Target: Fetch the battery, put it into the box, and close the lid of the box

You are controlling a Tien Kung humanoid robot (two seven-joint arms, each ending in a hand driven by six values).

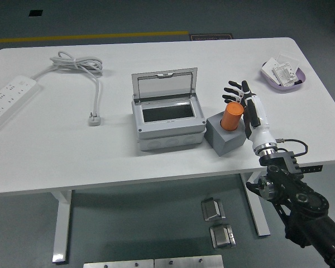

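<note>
The right hand (243, 103), a white shell with black jointed fingers (233, 88), reaches in from the lower right on a black arm. Its fingers are spread and slightly curved just behind and beside the battery (232, 116), close to its top; whether they touch it cannot be told, and they do not close round it. The battery is a smooth orange cylinder standing slightly tilted in a grey block holder (228, 134), a matte cube with a socket in its top. Just left of the holder, nearly touching, sits the box (167, 125): a pale grey plastic enclosure, rectangular, with a dark opening in its top face. Its lid (164, 85) stands raised at the back, a grey frame round a clear pane. All rest on the white, smooth counter (72, 156). Farther out, a shallow lilac tray (297, 83) holding small white packets lies at the far right, and a white power strip (8, 100) with a coiled cable (81, 66) lies at the far left.
</note>
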